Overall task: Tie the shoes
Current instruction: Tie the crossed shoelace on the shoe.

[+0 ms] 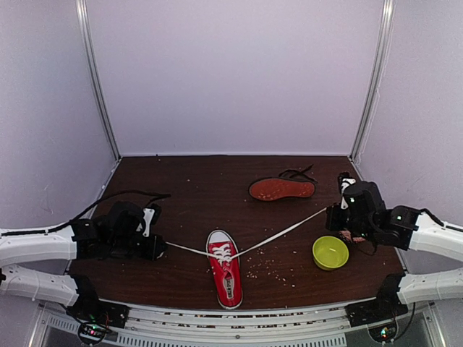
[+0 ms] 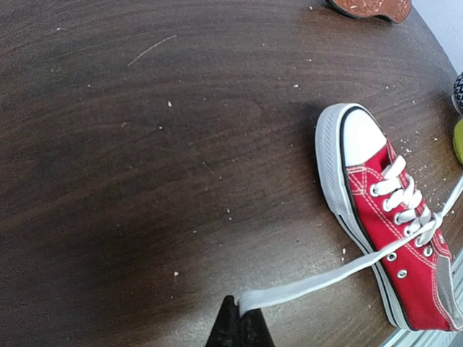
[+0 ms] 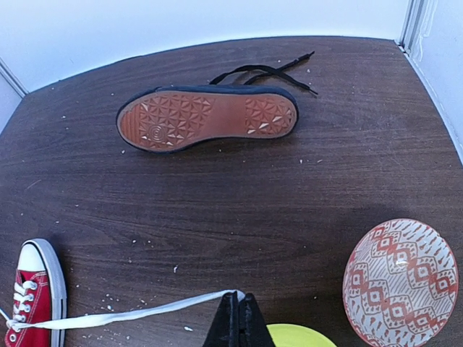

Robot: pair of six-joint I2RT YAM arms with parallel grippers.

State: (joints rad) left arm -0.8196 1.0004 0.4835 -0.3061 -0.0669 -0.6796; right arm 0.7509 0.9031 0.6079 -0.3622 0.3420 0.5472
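left gripper is clamped on the tip of one white lace, and the right gripper is clamped the same way on the other lace. both strands run taut from the fingertips to the red sneaker, which stands on its sole near the front edge of the table, between the two arms, toe pointing away from the bases. the strands meet over the upper eyelets, so this reads as the pull that cinches a first crossing, though the pictures do not show whether a knot has formed there. to do it well, the pull should be even on both sides and low along the table, so the light sneaker does not swing or tip toward the stronger side. the right strand is much the longer, so that arm reaches farther out. it works just beside a yellow-green bowl and a patterned bowl, and should clear them when bringing the lace back for a loop. the black shoe lies sole up farther back, laces loose behind it, well apart from both grippers; it probably needs righting before tying.
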